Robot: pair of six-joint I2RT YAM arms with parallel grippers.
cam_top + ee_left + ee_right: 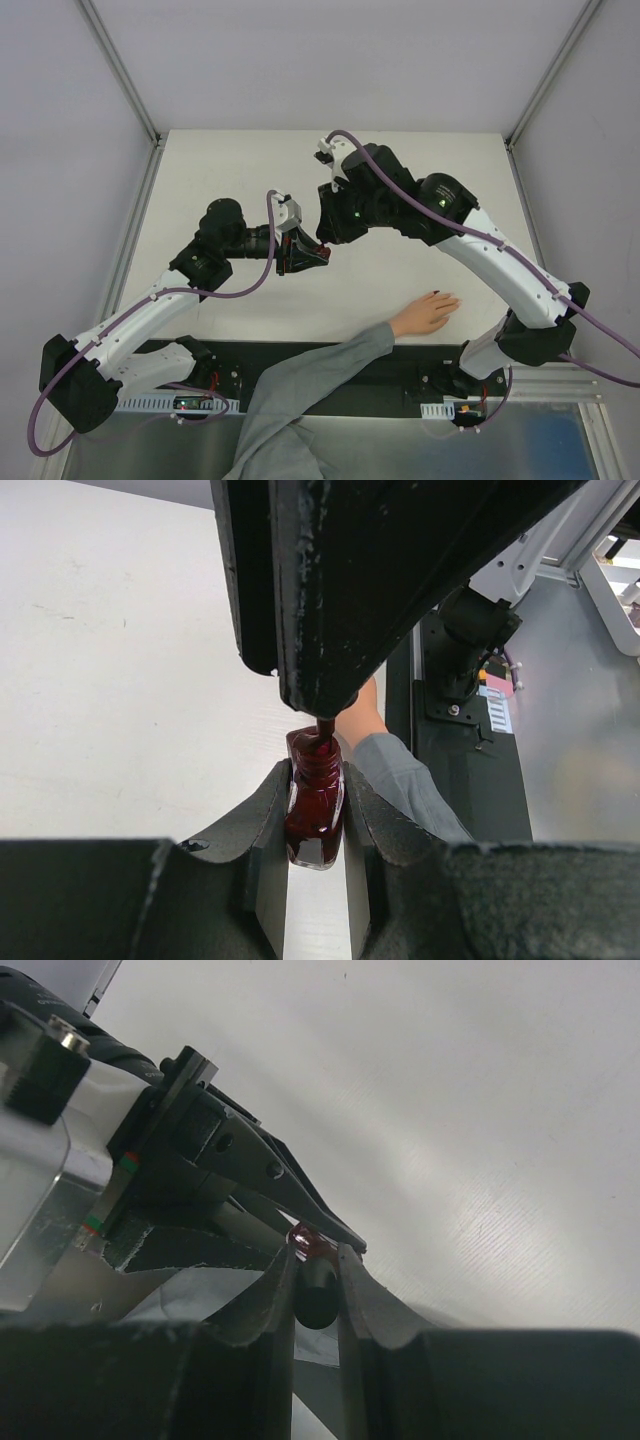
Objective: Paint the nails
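**A:** Start on the left. What is that arm doing?

**B:** The left gripper [312, 254] is clamped on the small dark red bottle [315, 820], with a finger pressed against each flat side. That puts the bottle well apart from the person's hand [425, 313], off to its left and farther up the table [230, 170].

**A:** And directly above the bottle?

**B:** The right gripper [315, 1260] meets it there, closed around the dark cap [316, 1305]. The thin brush stem [325, 728] below the cap runs down into the bottle's neck.

**A:** So the step in hand is loading the brush?

**B:** That's my reading. The brush is in the polish and nowhere near a finger.

**A:** Where are the nails?

**B:** They are at the fingertips of that hand [452, 301], to the right of both grippers and nearer the arm bases. The hand lies flat, palm down, and the grey sleeve [320, 375] trails back towards the near edge. The nails are too small to tell whether any is painted.

**A:** What does the next move call for?

**B:** I'd say the brush should lift straight out of the neck while the left gripper holds the bottle steady. It then has to travel right to the fingertips and touch down very lightly, because each nail is tiny beside those fingers.
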